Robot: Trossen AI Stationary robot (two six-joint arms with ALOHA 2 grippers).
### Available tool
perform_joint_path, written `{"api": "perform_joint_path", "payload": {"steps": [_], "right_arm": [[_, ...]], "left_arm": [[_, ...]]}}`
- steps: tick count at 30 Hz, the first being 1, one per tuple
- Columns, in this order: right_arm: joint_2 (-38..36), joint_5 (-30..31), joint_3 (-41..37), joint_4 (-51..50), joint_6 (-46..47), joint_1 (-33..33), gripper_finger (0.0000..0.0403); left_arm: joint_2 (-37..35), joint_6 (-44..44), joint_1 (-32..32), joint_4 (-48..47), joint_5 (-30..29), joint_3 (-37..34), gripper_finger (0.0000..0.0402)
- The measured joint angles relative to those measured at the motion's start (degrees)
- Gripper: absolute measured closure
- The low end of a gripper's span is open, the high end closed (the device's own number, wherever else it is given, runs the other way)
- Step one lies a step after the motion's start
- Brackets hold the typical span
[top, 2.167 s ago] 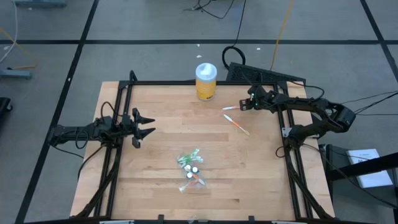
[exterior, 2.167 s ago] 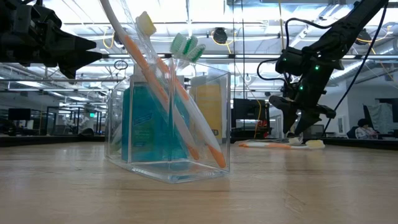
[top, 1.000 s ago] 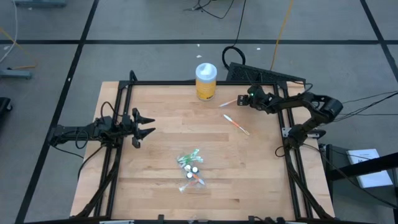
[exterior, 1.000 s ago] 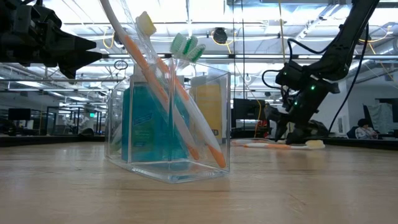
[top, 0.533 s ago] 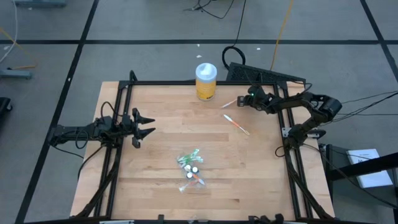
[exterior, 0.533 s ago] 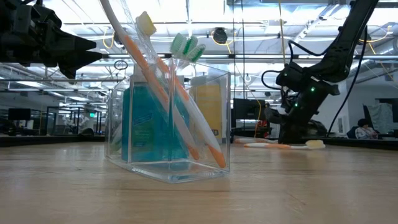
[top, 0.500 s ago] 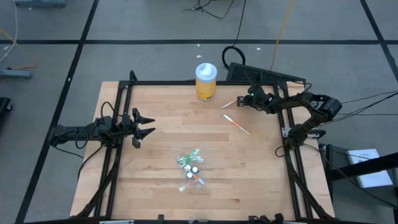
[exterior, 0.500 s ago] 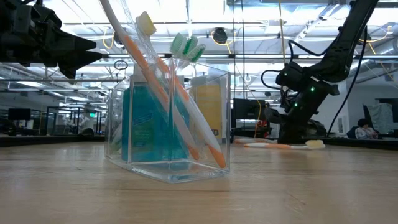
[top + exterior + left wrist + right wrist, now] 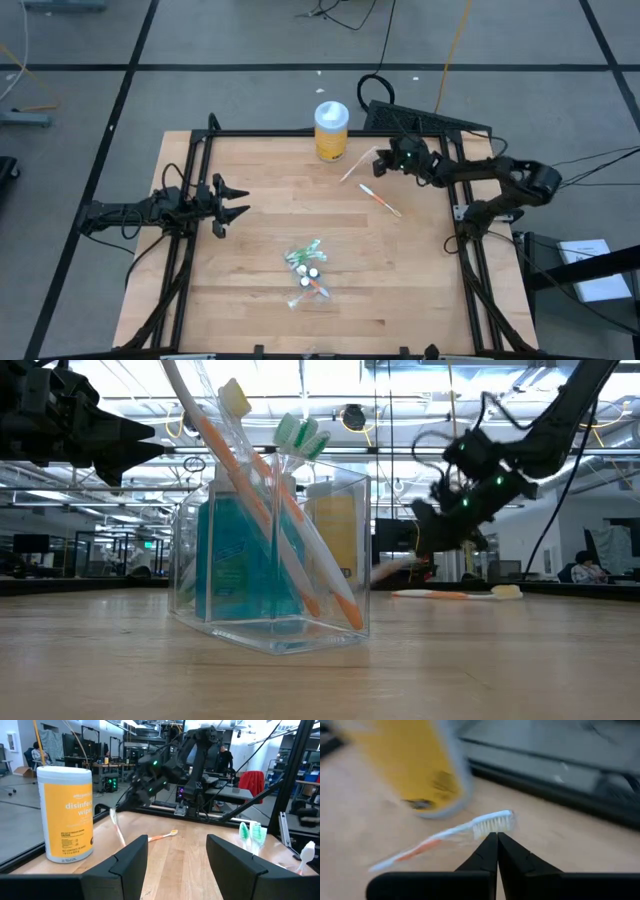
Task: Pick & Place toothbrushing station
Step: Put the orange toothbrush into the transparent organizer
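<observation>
Right end effector (image 9: 380, 158): positioned over the far right part of the table (image 9: 250, 290), just beside the yellow jar (image 9: 331, 131) with the white lid. Its fingers are pressed together; the right wrist view shows the two tips (image 9: 496, 840) meeting at the bristle end of a white-and-orange toothbrush (image 9: 358, 167). Whether the brush is actually pinched cannot be told. That brush runs diagonally away from the tips, its handle angled toward the table's middle. A second toothbrush (image 9: 380, 200), orange and white, lies flat on the table just nearer the front than this end effector, long axis also diagonal.

Toothbrushing station (image 9: 306, 270): a clear container standing on the table, well apart from the right end effector, toward the front centre. In the low view it (image 9: 270, 555) sits upright on its base, long axis vertical, open end up. Toothbrushes inside lean obliquely, heads above the rim; a teal item stands within.

Left end effector (image 9: 232, 202): held at the left edge of the table, fingers spread, gripping nothing. The station lies ahead of it and toward the front, well apart.
</observation>
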Motion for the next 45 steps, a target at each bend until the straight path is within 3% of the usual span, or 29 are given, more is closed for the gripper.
{"api": "perform_joint_path", "payload": {"steps": [11, 19, 27, 34, 40, 45], "right_arm": [[-16.0, -0.4, 0.0, 1.7, -13.9, 15.1, 0.0403], [-23.4, -4.9, 0.0, 2.6, -18.9, 27.7, 0.0403], [-23.3, -10.5, 0.0, 7.8, -17.7, 39.0, 0.0403], [-22.2, -10.7, 0.1, 18.3, -19.1, 50.1, 0.0403], [-16.9, -10.6, 0.3, 27.6, -20.1, 56.8, 0.0403], [-10.0, -10.6, 5.0, 29.0, -20.2, 58.7, 0.0403]], "left_arm": [[0.0, 0.0, 0.0, 0.0, 0.0, 0.0, 0.0192], [0.0, 0.0, 0.0, 0.0, 0.0, 0.0, 0.0192], [0.0, 0.0, 0.0, 0.0, 0.0, 0.0, 0.0192], [0.0, 0.0, 0.0, 0.0, 0.0, 0.0, 0.0192], [0.0, 0.0, 0.0, 0.0, 0.0, 0.0, 0.0192], [0.0, 0.0, 0.0, 0.0, 0.0, 0.0, 0.0192]]}}
